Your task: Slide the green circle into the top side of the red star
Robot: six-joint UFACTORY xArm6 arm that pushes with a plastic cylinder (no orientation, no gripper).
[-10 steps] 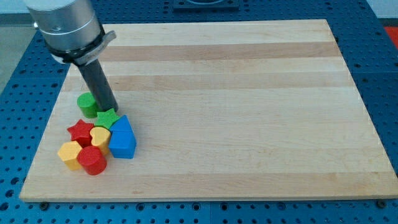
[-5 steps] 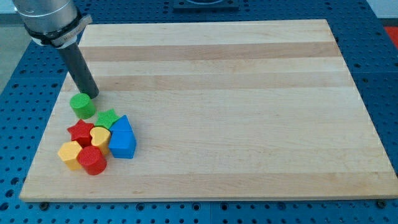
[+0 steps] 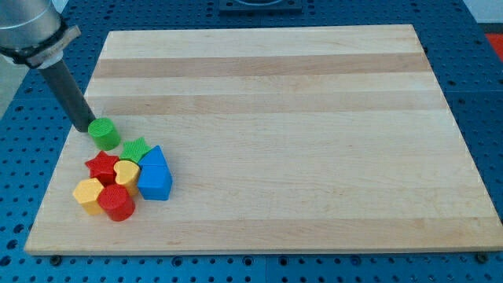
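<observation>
Tip: lower end of the dark rod, at the left edge of the wooden board, just to the view's left of the green circle, touching it or very nearly so; contact too fine to confirm.
Rod: slanted, running up and to the view's left toward the grey arm body at the view's top-left corner.
Gripper state: no jaws on this arm, only the plain rod; nothing held or clamped.
Green circle: near the board's left edge, just right of the tip, above the red star and apart from it, with a strip of bare wood between.
Red star: at the upper left of the cluster, below the green circle, touching the yellow heart on its right.
Green star: below and right of the green circle, close to it, pressed against the blue block and the upper edge of the yellow heart.
Yellow heart: in the middle of the cluster, between the red star and the blue block.
Blue block: house-like, peaked at the top, on the cluster's right side.
Yellow block: lowest left of the cluster, exact shape unclear, touching the red cylinder.
Red cylinder: at the cluster's bottom, under the yellow heart.
Surround: blue perforated table around the board.
</observation>
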